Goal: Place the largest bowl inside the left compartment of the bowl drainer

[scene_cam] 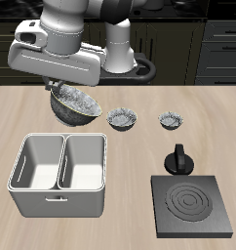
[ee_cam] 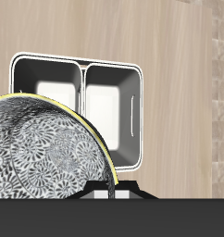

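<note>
Wooden table [scene_cam: 139, 146], fingers [scene_cam: 58, 90] clamped on largest bowl [scene_cam: 75, 104], just behind bowl drainer [scene_cam: 59, 190]

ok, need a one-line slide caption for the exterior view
Franka gripper holds the largest bowl tilted above the table, just behind the bowl drainer.

Non-task items, exterior view: medium fluted bowl [scene_cam: 122, 118] and smallest fluted bowl [scene_cam: 171, 120] sit upright on the wooden table [scene_cam: 139, 156], side by side but apart, toward the back. Dark square stove plate [scene_cam: 194, 206] with concentric burner rings sits at the table's front edge. Black stove knob [scene_cam: 177, 159] stands just behind the plate, near its back edge. Dark kitchen cabinets [scene_cam: 213, 44] run behind the table.
</note>
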